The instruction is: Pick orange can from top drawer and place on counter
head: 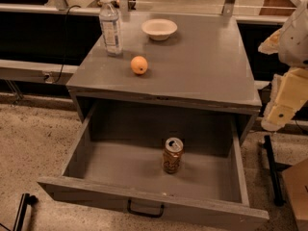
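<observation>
The orange can (172, 155) stands upright inside the open top drawer (91, 143), right of the middle and about midway from front to back. The drawer is pulled far out, its dark handle (145, 209) at the front. The grey counter (207, 66) lies above it. My gripper (280, 110) hangs at the right edge of the view, beside the counter's right front corner, above and to the right of the can and well apart from it. It holds nothing that I can see.
On the counter stand a water bottle (110, 27) at the back left, a white bowl (159, 29) at the back middle and a round orange fruit (139, 65) near the left front. A dark stand (272, 170) and a cardboard box (298, 191) are right of the drawer.
</observation>
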{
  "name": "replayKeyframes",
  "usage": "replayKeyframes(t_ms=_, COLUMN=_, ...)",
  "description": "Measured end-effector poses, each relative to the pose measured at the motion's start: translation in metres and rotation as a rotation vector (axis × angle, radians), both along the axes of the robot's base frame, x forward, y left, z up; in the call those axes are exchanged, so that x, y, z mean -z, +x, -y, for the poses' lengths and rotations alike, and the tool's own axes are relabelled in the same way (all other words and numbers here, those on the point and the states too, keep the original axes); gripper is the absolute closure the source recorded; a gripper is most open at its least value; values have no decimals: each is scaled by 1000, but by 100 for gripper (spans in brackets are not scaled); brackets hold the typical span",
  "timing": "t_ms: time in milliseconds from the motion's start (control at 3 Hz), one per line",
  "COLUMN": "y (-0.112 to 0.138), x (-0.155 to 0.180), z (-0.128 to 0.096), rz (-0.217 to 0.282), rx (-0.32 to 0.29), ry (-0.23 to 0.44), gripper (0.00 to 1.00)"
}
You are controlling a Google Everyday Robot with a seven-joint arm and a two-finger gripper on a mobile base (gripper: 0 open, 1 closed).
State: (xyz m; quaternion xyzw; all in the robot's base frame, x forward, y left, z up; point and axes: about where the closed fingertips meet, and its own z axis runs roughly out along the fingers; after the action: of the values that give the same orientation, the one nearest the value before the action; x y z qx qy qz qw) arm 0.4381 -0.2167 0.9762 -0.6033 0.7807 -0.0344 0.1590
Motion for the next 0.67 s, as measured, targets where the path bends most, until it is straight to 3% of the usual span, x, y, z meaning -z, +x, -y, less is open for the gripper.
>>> replayKeyframes(t_ms=333, y=0, x=0, z=-1, rz=3, rx=-2, ry=2, gripper=0)
replayKeyframes(t_ms=667, y=5, x=20, z=-23, rz=12, rx=-45, ry=90, gripper=0)
